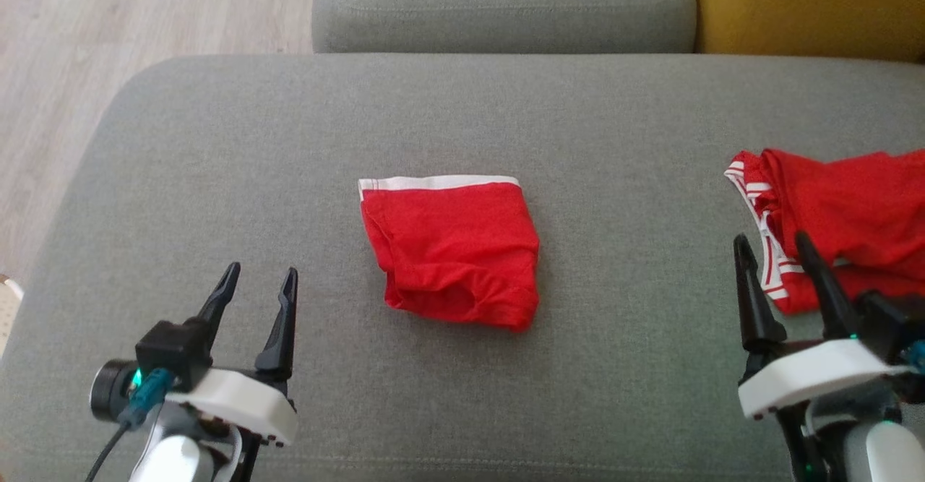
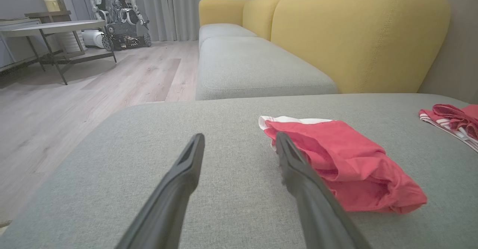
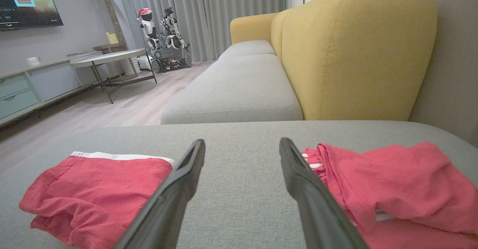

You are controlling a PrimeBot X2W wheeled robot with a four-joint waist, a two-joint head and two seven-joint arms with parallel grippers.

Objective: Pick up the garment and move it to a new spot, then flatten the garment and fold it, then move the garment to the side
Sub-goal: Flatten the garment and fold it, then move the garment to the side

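Red garment (image 1: pixel 452 251), folded, at the middle of the grey cushion (image 1: pixel 217 142).
Left gripper (image 1: pixel 261 272) and right gripper (image 1: pixel 769 238), both spread and empty, over the cushion's near edge; another red garment (image 1: pixel 845 200) at its right end.

1. A red garment (image 1: pixel 452 251) with a white waistband along its far edge lies folded at the centre of a wide grey seat cushion (image 1: pixel 217 178).
2. At 3 o'clock, well apart from it, a second red garment (image 1: pixel 845 200) with white stripes lies crumpled and runs off the frame's edge.
3. At 7 o'clock the left gripper (image 1: pixel 261 269) has its two dark fingers spread, holding nothing.
4. At 4 o'clock the right gripper (image 1: pixel 769 237) is likewise spread and empty, its fingertips overlapping the crumpled garment's striped edge.
5. At 12 o'clock sits another grey cushion (image 1: pixel 498 5), a yellow cushion (image 1: pixel 809 5) at 1 o'clock.
6. Pale wooden floor (image 1: pixel 108 19) shows at 10 o'clock.
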